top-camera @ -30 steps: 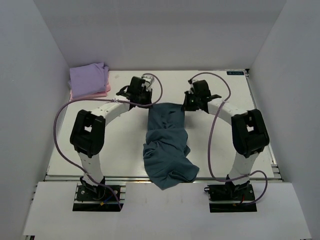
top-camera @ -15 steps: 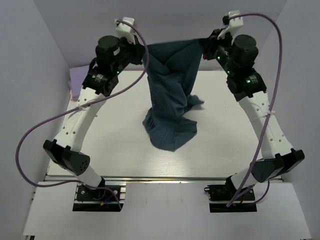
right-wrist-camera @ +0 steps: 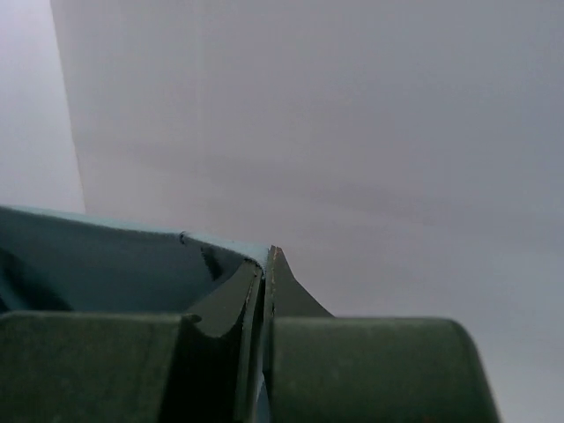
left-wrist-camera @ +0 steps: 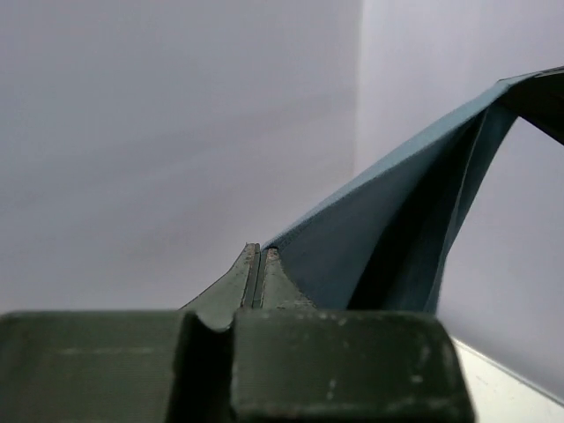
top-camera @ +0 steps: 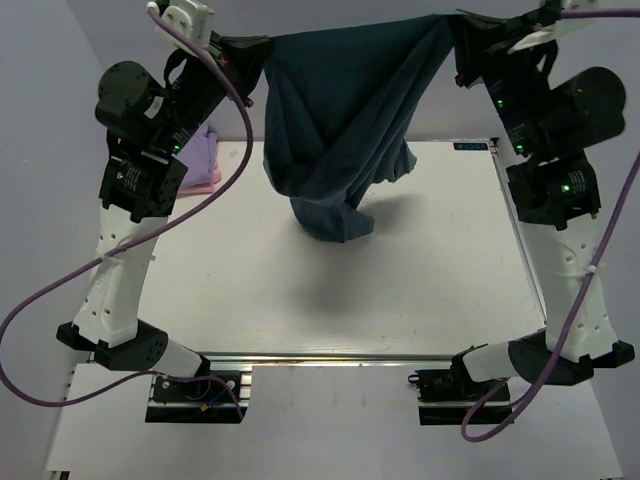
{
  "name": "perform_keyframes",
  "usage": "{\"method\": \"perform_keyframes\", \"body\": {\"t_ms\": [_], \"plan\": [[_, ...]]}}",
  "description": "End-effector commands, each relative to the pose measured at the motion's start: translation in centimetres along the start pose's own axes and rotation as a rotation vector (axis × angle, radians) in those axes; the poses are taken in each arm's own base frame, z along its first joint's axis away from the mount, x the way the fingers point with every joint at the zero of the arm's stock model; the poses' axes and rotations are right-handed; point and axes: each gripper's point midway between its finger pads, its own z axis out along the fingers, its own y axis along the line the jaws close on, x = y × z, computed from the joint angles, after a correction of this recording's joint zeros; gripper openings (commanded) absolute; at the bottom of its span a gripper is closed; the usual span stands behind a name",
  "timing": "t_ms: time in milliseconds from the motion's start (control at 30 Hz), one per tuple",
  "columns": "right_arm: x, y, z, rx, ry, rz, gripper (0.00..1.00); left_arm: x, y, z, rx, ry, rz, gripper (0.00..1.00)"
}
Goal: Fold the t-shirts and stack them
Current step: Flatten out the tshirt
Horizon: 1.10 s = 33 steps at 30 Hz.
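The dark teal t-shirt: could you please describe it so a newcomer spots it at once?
Look above the far half of the white table. The dark teal t-shirt hangs, its top edge pinched by the left pincer and the right pincer. Unlike the lavender t-shirt and pink t-shirt folded at far left, it is large and unfolded.

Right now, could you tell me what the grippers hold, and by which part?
Both pinch the blue t-shirt by its upper edge, left gripper at one end, right gripper at the other.

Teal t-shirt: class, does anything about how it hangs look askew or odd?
Yes. Held between the left gripper and right gripper, the teal t-shirt hangs twisted, not flat; its lower end is bunched.
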Motion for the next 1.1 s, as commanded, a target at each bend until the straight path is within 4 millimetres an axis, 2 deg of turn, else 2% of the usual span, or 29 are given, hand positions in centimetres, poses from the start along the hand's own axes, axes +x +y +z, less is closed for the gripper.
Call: {"method": "perform_keyframes", "body": {"t_ms": [0, 33, 100, 133, 200, 233, 267, 367, 467, 600, 733, 767, 800, 833, 867, 900, 933, 967, 1033, 1067], "plan": [[-11.0, -1.2, -3.4, 0.072, -0.295, -0.101, 0.00, -6.9, -1.5, -2.8, 0.045, -0.150, 0.061, 0.00], [-12.6, -1.2, -4.2, 0.078, -0.338, -0.103, 0.00, -9.0, -1.8, -3.9, 0.046, -0.196, 0.073, 0.00], [-15.7, -0.8, -6.1, 0.068, -0.419, -0.107, 0.00, -10.7, -2.9, -4.9, 0.089, -0.232, 0.088, 0.00], [-16.3, -0.7, -6.5, 0.063, -0.437, -0.101, 0.00, -12.1, -3.5, -6.1, 0.109, -0.265, 0.101, 0.00], [-19.0, 0.4, -8.4, 0.013, -0.514, -0.118, 0.00, -14.3, -4.9, -7.8, 0.160, -0.325, 0.118, 0.00], [-19.6, 0.7, -8.9, 0.002, -0.531, -0.115, 0.00, -14.6, -5.2, -8.2, 0.171, -0.335, 0.113, 0.00], [-20.6, 0.9, -9.7, -0.007, -0.566, -0.120, 0.00, -16.3, -5.7, -9.8, 0.173, -0.377, 0.127, 0.00], [-22.7, 1.3, -11.7, -0.015, -0.621, -0.121, 0.00, -17.4, -5.9, -10.8, 0.177, -0.410, 0.129, 0.00], [-22.5, 1.4, -11.7, -0.022, -0.616, -0.118, 0.00, -17.8, -6.1, -11.4, 0.177, -0.423, 0.133, 0.00], [-20.5, 0.9, -10.2, -0.004, -0.575, -0.108, 0.00, -15.4, -4.2, -8.8, 0.106, -0.368, 0.109, 0.00], [-15.4, -0.4, -6.3, 0.049, -0.470, -0.097, 0.00, -9.6, -1.3, -4.9, 0.012, -0.240, 0.081, 0.00], [-12.3, -1.1, -4.9, 0.075, -0.406, -0.089, 0.00, -8.2, -0.7, -4.0, -0.001, -0.210, 0.083, 0.00], [-10.9, -1.5, -4.1, 0.094, -0.388, -0.086, 0.00, -4.7, 0.2, -2.3, -0.022, -0.140, 0.064, 0.00], [-9.1, -2.8, -3.1, 0.157, -0.361, -0.079, 0.00, -2.6, 1.4, -1.5, -0.075, -0.099, 0.051, 0.00], [-4.6, -3.5, -1.5, 0.185, -0.281, -0.078, 0.00, 1.4, 2.9, 0.0, -0.127, -0.030, 0.050, 0.00], [-2.7, -4.0, -0.7, 0.210, -0.253, -0.074, 0.00, 3.5, 4.0, 0.6, -0.158, 0.008, 0.046, 0.00], [1.8, -4.2, 0.2, 0.216, -0.169, -0.074, 0.00, 7.0, 5.1, 1.3, -0.202, 0.071, 0.036, 0.00], [4.1, -4.4, 1.0, 0.223, -0.130, -0.073, 0.00, 9.5, 5.7, 1.8, -0.219, 0.118, 0.039, 0.00], [9.6, -5.3, 1.7, 0.269, -0.043, -0.072, 0.00, 17.2, 6.7, 3.2, -0.234, 0.253, 0.020, 0.00], [14.0, -5.5, 2.0, 0.278, 0.031, -0.073, 0.00, 19.4, 6.9, 3.7, -0.236, 0.274, 0.006, 0.00]]}}
